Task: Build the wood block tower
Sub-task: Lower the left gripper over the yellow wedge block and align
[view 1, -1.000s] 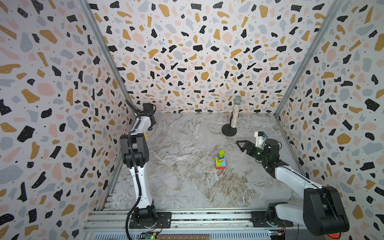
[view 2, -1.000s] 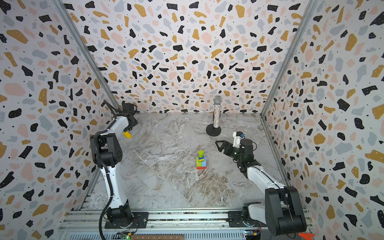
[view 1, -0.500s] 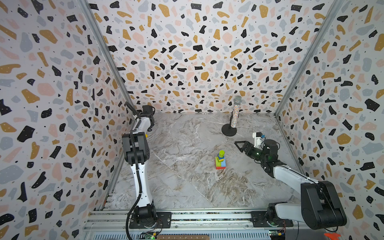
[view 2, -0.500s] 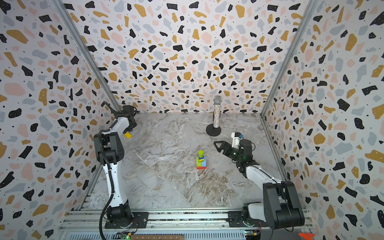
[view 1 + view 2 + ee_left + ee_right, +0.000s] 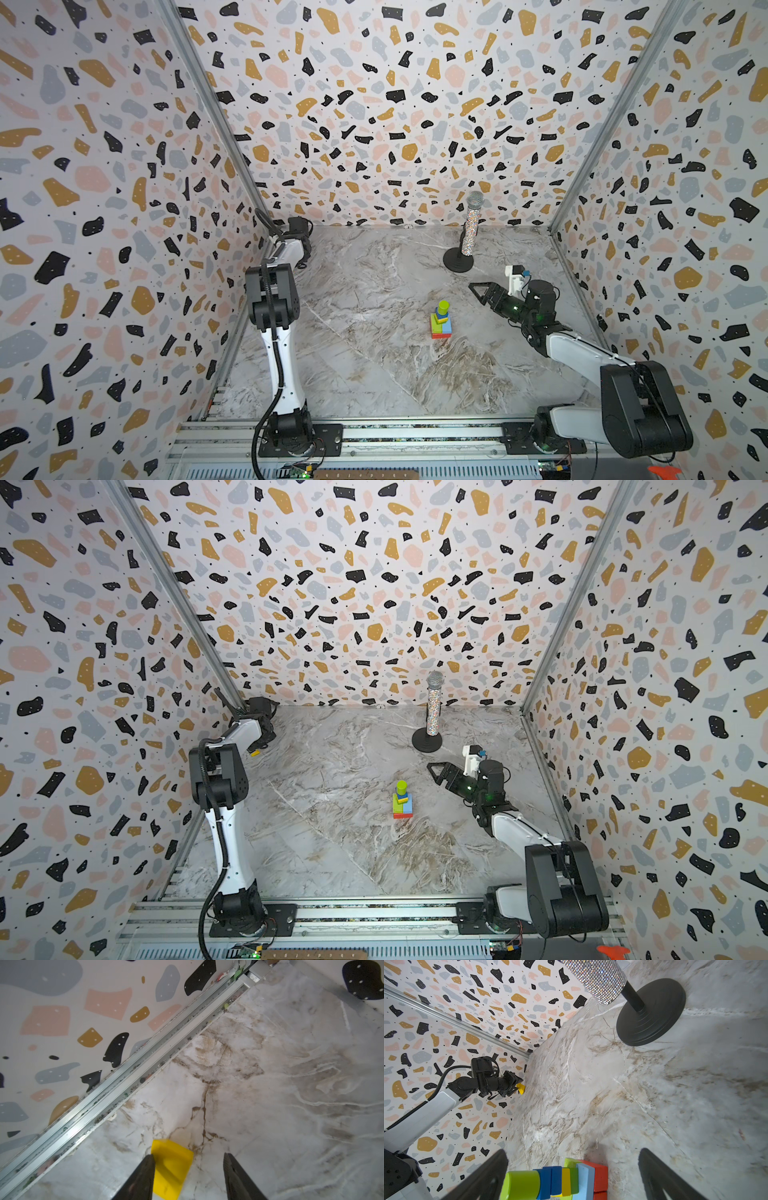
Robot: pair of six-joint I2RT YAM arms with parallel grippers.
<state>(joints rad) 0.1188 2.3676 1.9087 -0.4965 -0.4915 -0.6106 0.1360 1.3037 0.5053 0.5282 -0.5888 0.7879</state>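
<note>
Left gripper [image 5: 188, 1155] hangs with its jaws spread at the left edge of the table [image 5: 374, 374], toward the far left corner. The right gripper [image 5: 572, 1150] is spread wide too and is empty, just right of the table's middle.

Near the far edge, right of centre, stands the glittery microphone [image 5: 469, 232], which is no part of the job. The tower [image 5: 441, 322] rises about mid-table, near the right gripper and well apart from the left one. Red and light blue bricks lie lowest, and a lime green cylinder [image 5: 443, 306] is on top. Smallest is the yellow block [image 5: 170, 1167], lying between the left jaws with one finger against its side and the other clear of it.

That lopsided straddle looks like the main risk: closing could shove or twist the block away from the wall rail [image 5: 124, 1084] rather than pinch it squarely. Later, the narrow cylinder end offers the block little footing. A small swing of the wide right jaws could also topple the column.
</note>
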